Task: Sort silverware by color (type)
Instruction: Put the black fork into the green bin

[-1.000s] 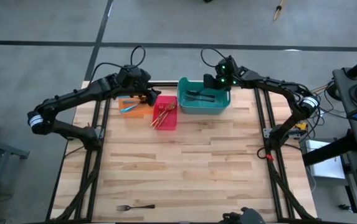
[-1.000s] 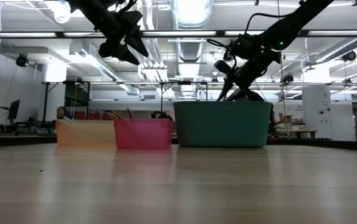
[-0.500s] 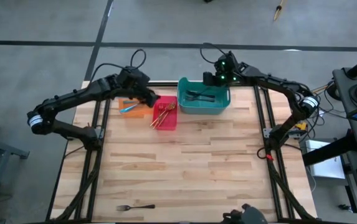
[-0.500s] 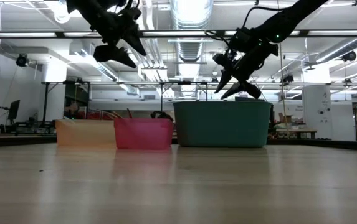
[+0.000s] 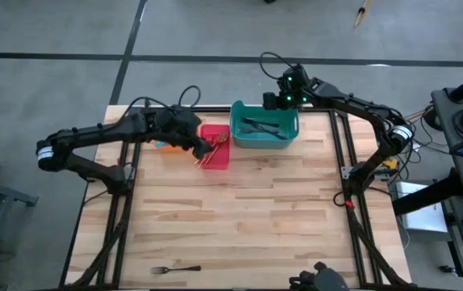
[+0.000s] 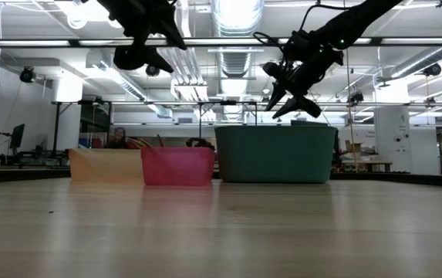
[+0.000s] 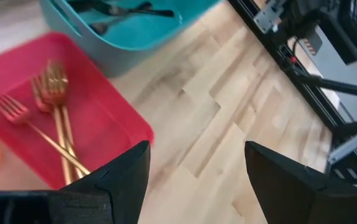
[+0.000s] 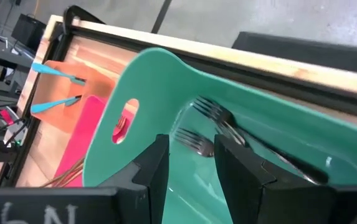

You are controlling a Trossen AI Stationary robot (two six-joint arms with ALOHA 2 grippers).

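Three bins stand in a row at the table's far side. The teal bin [image 5: 289, 137] holds dark grey forks [image 8: 210, 127]. The red bin [image 5: 217, 158] holds gold forks [image 7: 55, 118]. The orange bin [image 8: 78, 65] holds blue-handled forks [image 8: 55, 70]. One dark fork [image 5: 176, 268] lies alone by the near edge. My left gripper [image 5: 205, 150] hovers open and empty over the red bin's near left part [image 7: 197, 168]. My right gripper [image 5: 273, 102] hangs open and empty above the teal bin's far edge.
Bare wooden table [image 5: 247, 218] stretches from the bins to the near edge. Black frame rails [image 5: 340, 153] run along the table's left and right sides. In the low view the left gripper hangs well above the bin rims, the right just above the teal rim.
My left gripper has moved from over the orange bin toward the table's right and near side, and now stands over the red bin. My right gripper has barely moved, staying above the teal bin.
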